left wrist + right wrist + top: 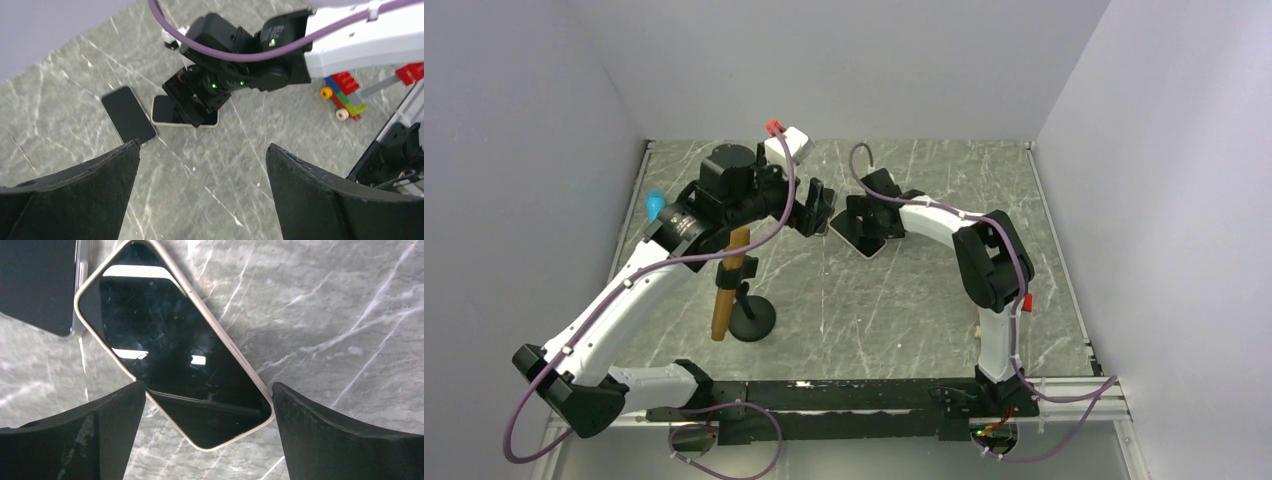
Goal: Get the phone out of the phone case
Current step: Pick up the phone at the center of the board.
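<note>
Here, glossy black phone [172, 352] — pale case [227, 340], flat

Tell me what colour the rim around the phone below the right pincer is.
The rim is cream; the right wrist view shows it best.

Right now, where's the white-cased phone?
In the right wrist view the phone lies flat on the table under the open right gripper, a darker phone beside it.

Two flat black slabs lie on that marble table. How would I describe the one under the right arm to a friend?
On the grey marbled table, look toward the far middle, where the right gripper hangs open. The phone lies flat beneath it, glossy screen up. Its broad cream rim sets it apart from the thinner-edged slab beside it.
</note>
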Available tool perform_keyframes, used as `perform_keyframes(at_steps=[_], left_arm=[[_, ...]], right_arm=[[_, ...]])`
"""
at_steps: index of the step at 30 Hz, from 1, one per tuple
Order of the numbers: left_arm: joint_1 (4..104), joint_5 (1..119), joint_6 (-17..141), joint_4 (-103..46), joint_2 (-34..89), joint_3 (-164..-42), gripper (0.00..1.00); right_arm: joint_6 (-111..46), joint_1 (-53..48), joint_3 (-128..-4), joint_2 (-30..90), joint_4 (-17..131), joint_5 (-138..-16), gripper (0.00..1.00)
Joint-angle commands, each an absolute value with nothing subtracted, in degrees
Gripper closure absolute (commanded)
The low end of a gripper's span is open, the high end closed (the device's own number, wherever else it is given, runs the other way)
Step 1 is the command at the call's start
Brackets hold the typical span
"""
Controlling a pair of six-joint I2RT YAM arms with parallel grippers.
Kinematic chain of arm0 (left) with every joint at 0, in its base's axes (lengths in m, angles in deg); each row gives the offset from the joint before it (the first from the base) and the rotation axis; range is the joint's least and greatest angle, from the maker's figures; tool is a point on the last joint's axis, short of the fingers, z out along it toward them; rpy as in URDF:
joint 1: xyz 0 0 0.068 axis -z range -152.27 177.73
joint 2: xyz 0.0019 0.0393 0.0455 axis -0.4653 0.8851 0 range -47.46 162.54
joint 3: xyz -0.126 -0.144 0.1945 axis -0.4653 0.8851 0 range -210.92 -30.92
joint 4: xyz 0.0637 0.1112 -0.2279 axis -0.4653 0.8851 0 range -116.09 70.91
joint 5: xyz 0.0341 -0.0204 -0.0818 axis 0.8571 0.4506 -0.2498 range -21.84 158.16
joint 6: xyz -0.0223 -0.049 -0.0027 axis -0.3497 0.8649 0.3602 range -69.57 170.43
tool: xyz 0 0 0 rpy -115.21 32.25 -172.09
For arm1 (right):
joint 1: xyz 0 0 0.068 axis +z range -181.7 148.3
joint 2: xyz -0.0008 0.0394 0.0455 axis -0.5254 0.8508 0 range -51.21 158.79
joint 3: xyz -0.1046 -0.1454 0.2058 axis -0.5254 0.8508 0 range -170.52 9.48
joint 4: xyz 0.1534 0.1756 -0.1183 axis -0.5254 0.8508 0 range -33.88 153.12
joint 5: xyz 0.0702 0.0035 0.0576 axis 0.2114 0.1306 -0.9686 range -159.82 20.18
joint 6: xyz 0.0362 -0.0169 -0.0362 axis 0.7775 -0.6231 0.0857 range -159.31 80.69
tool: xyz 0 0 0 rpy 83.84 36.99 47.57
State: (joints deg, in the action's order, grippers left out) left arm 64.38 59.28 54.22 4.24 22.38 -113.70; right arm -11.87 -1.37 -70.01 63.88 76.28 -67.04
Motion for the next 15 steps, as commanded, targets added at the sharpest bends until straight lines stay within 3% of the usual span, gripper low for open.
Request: perform_keyframes(at_steps=[1, 15], left_arm=[[65.1, 57.9, 52.9, 0.6, 18.9, -109.4, 0.01], [65.1, 64.7, 53.0, -2.6, 15.3, -106.1, 0.01]], right_arm=[[-19.2, 2.1, -71.8, 64.2, 81.1, -63.8, 0.00], [-26.8, 6.7, -72.1, 67.0, 79.2, -59.3, 0.00]])
